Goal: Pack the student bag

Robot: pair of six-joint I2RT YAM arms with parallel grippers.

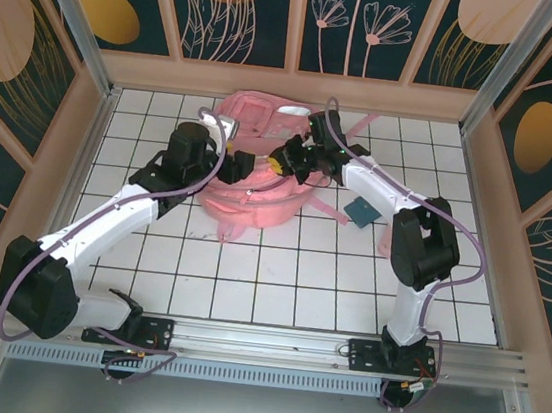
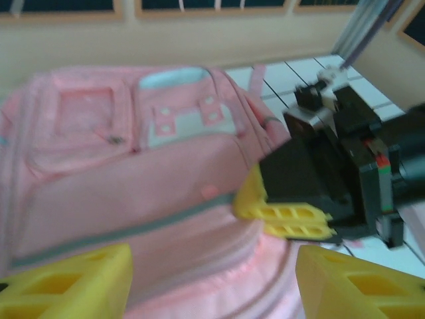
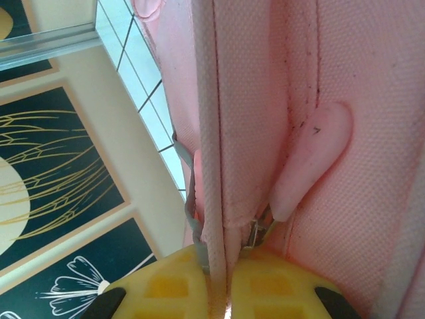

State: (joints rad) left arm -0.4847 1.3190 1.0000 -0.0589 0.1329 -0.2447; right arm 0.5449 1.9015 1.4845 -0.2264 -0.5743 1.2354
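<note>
The student bag, pink and soft, lies at the back middle of the tiled table. In the left wrist view its front pockets and grey stripe face me. My left gripper is open, its yellow fingers spread wide just over the bag's fabric and holding nothing. My right gripper is shut on a piped edge of the student bag, right beside a pink zipper pull tab. From above, the left gripper and the right gripper meet over the bag.
A small dark teal card lies on the tiles right of the bag, near a loose pink strap. Patterned walls close in the table on three sides. White tiles stretch in front of the bag.
</note>
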